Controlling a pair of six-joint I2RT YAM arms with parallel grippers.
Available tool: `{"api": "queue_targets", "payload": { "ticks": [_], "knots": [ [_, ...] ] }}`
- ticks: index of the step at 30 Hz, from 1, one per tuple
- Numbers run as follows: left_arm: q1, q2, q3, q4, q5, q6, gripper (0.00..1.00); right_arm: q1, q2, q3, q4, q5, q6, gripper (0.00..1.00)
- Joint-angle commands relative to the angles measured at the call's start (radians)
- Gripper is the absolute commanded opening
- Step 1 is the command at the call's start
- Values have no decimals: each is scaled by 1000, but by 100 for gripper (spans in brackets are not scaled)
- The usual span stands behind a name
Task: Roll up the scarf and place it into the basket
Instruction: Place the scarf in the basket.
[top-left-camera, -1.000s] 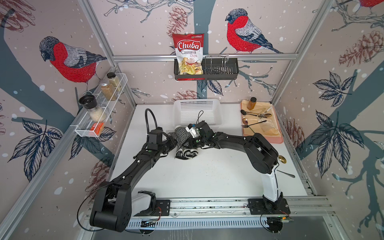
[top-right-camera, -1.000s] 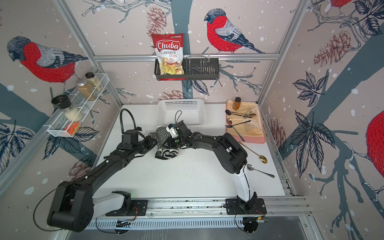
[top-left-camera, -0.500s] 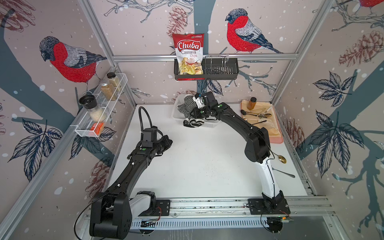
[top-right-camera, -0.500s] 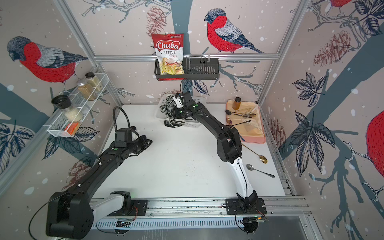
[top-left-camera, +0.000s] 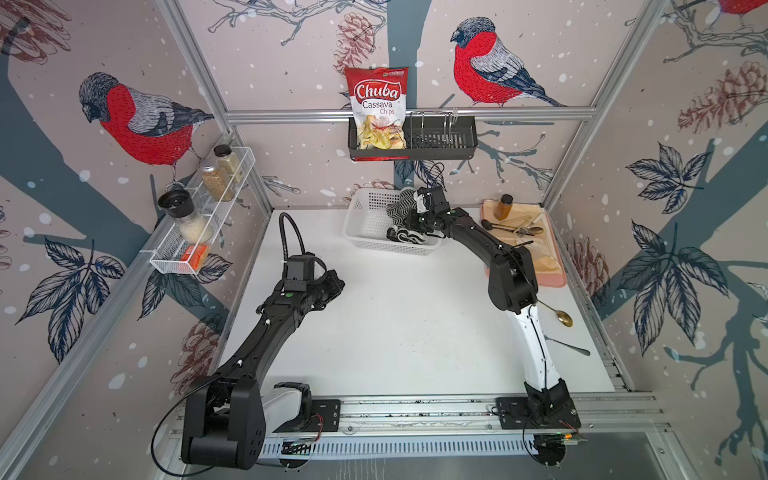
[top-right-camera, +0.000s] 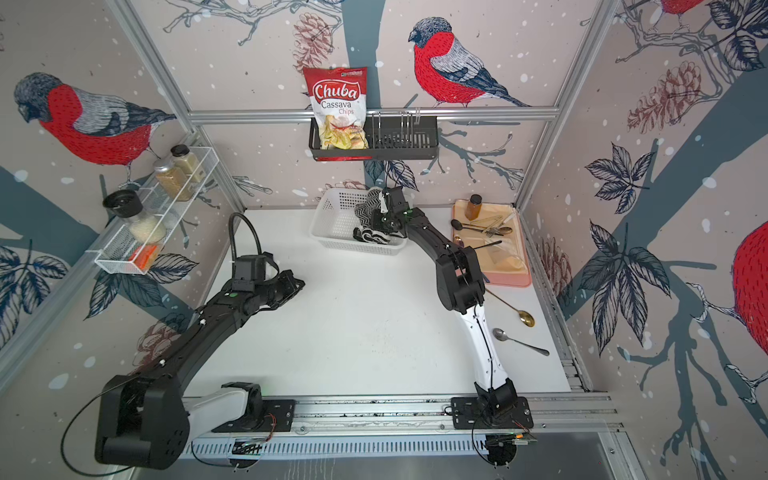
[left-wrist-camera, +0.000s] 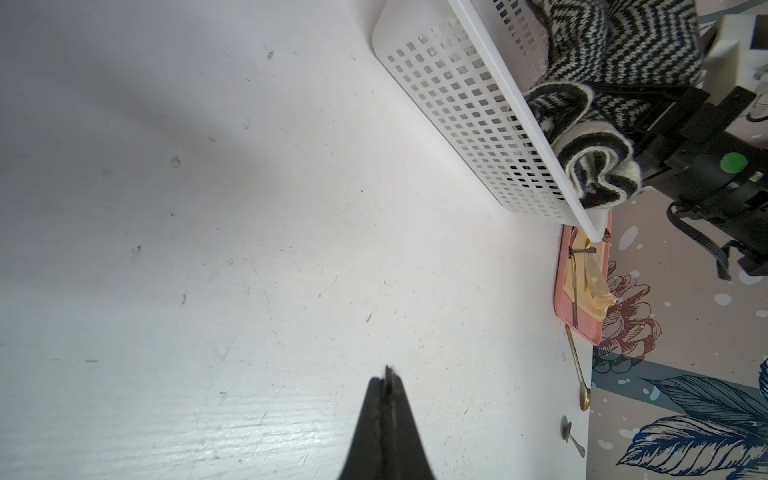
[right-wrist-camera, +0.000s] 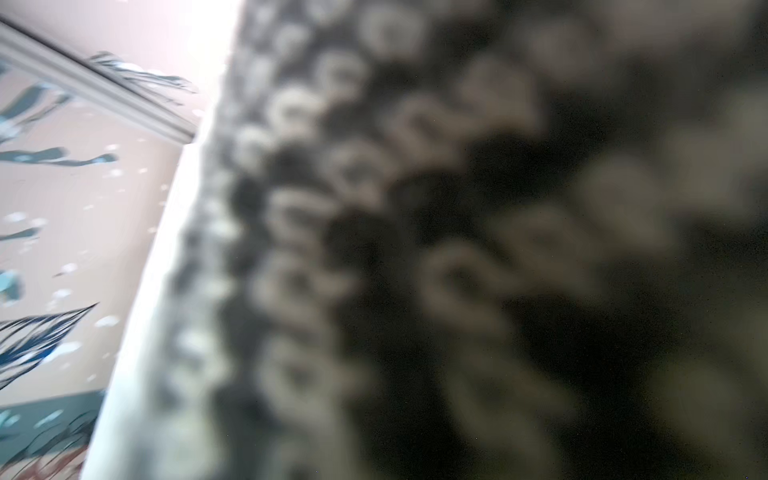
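The rolled black-and-white scarf (top-left-camera: 400, 206) (top-right-camera: 369, 206) hangs over the right half of the white basket (top-left-camera: 360, 216) (top-right-camera: 330, 218) at the back of the table. Its lower folds sit inside the basket near the front wall. My right gripper (top-left-camera: 409, 219) (top-right-camera: 379, 218) is shut on the scarf, its fingers buried in the cloth. The right wrist view is filled by blurred knit (right-wrist-camera: 457, 249). In the left wrist view the scarf (left-wrist-camera: 623, 62) bulges above the basket's rim (left-wrist-camera: 536, 124). My left gripper (top-left-camera: 338, 286) (top-right-camera: 300, 284) (left-wrist-camera: 388, 374) is shut and empty above the table, front left of the basket.
A pink tray (top-left-camera: 555, 272) with cutlery and a bottle lies to the right of the basket. Two spoons (top-left-camera: 562, 318) lie near the table's right edge. A black wire rack (top-left-camera: 436, 141) with a chips bag hangs on the back wall, a white mesh shelf (top-left-camera: 195, 241) on the left wall.
My right gripper carried the scarf from the table's middle back to the basket and lowered it there. My left gripper let go of the scarf and drew back toward the front left.
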Motion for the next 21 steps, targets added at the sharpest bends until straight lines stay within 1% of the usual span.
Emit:
{"api": "queue_targets", "payload": {
  "ticks": [1,2,3,4,5,9,10,12,15,16,18,19,21],
  "knots": [
    [3,4,11,2,-5,3,0,3,29,67,-61,84,38,21],
    [3,6,12,1,-3,4,0,5,27,69,-75,103,40,41],
    [3,8,13,0,-3,3,0,7,21,61,-79,119,43,56],
    [3,12,14,2,-1,0,0,7,12,50,-82,135,48,81],
    [3,16,16,2,-1,0,0,9,-1,40,-79,135,49,100],
    [3,23,26,-1,-6,-3,0,14,-81,-26,-45,136,42,100],
    [3,26,34,-6,-8,-2,1,13,-106,-39,-43,135,39,100],
    [2,36,57,-26,-23,6,6,13,-153,-64,-47,129,30,100],
    [5,54,96,-52,-56,14,21,10,-233,-135,-55,138,14,100],
    [6,60,107,-58,-71,16,27,9,-269,-173,-52,148,11,100],
    [15,76,130,-77,-114,21,34,9,-356,-288,-17,168,5,100],
    [30,84,144,-92,-137,25,45,7,-411,-365,17,169,6,100],
    [55,91,160,-95,-185,38,70,3,-523,-526,83,164,2,100]
  ]
}}
